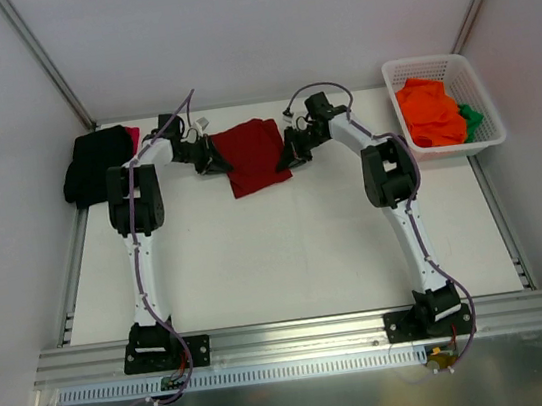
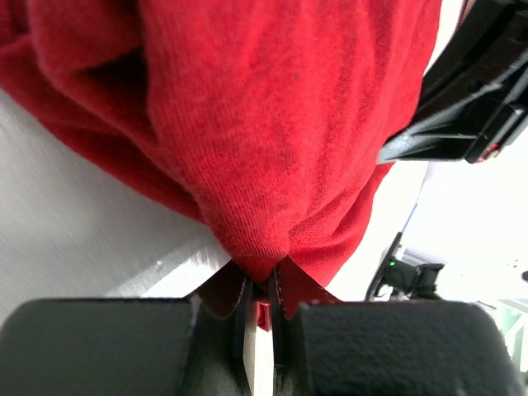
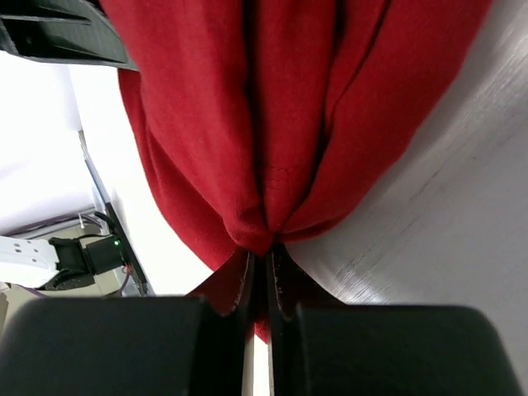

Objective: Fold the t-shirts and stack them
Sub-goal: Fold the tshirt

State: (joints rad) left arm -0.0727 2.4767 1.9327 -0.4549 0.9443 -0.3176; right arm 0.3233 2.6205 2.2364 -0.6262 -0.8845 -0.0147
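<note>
The left arm and right arm are built alike: slim white links between bulky black joint housings, each on a black base plate. A thin purplish cable runs along each arm and loops free by the wrist. The left gripper and right gripper are black, their fingers matt, grainy blocks with pale inner edges.

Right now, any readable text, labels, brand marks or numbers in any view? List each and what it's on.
None readable.
The dark red t-shirt shows plain cloth in both wrist views, with no print or tag.
The black t-shirt and the white lattice basket show no marking.
Anything on the arm bases is too small to tell.
</note>
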